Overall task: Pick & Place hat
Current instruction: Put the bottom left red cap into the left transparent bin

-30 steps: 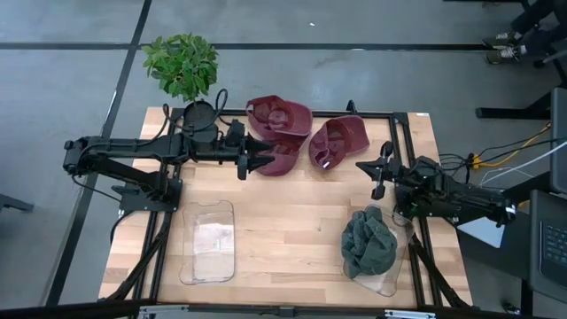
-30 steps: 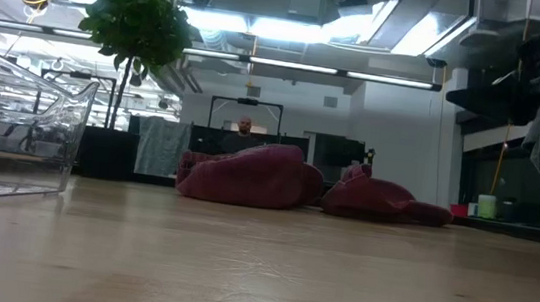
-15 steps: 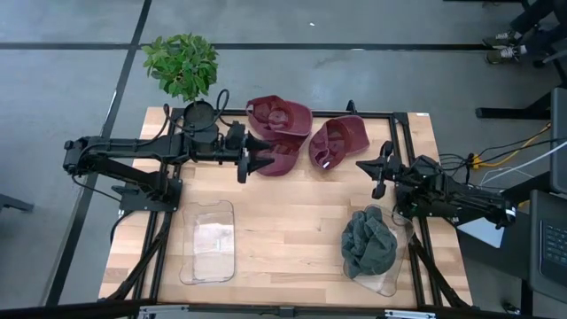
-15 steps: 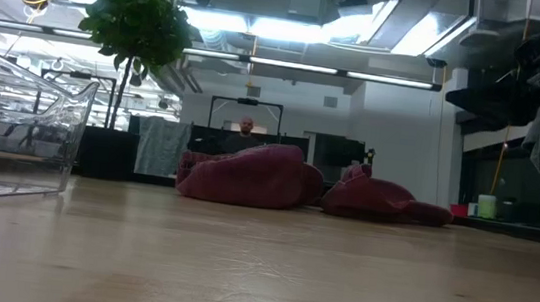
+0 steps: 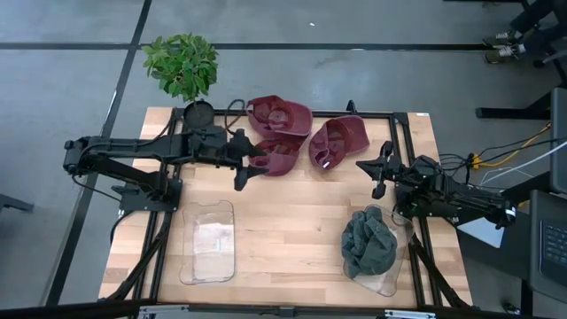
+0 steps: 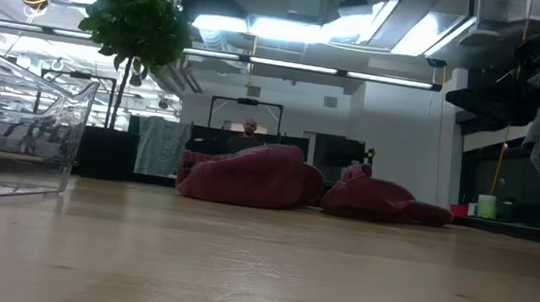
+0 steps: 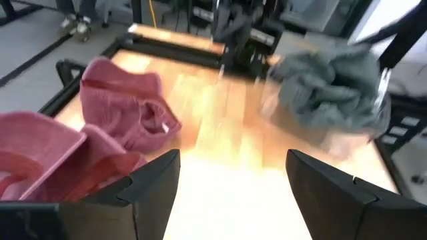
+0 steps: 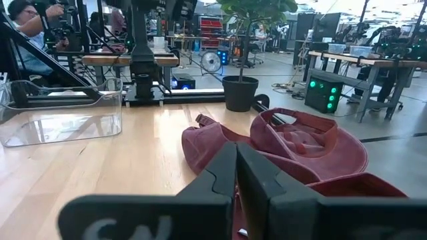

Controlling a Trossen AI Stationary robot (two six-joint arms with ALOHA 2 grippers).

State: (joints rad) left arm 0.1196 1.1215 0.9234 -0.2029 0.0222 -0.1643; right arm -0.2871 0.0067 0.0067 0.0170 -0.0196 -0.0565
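High view, left end effector (image 5: 246,161) spread beside maroon hats (image 5: 276,156), potted plant (image 5: 182,64) behind, right end effector (image 5: 377,177) closed.

A light wooden table (image 5: 283,230) is framed by a black metal rail. Three maroon hats are laid along its far edge: one (image 5: 282,115) at the back, one (image 5: 275,158) just in front of it and touching it, one (image 5: 338,140) to the right. A clear empty bin (image 5: 208,241) is set near the front left, and a second bin (image 5: 383,282), filled with grey cloth (image 5: 368,243), at the front right.
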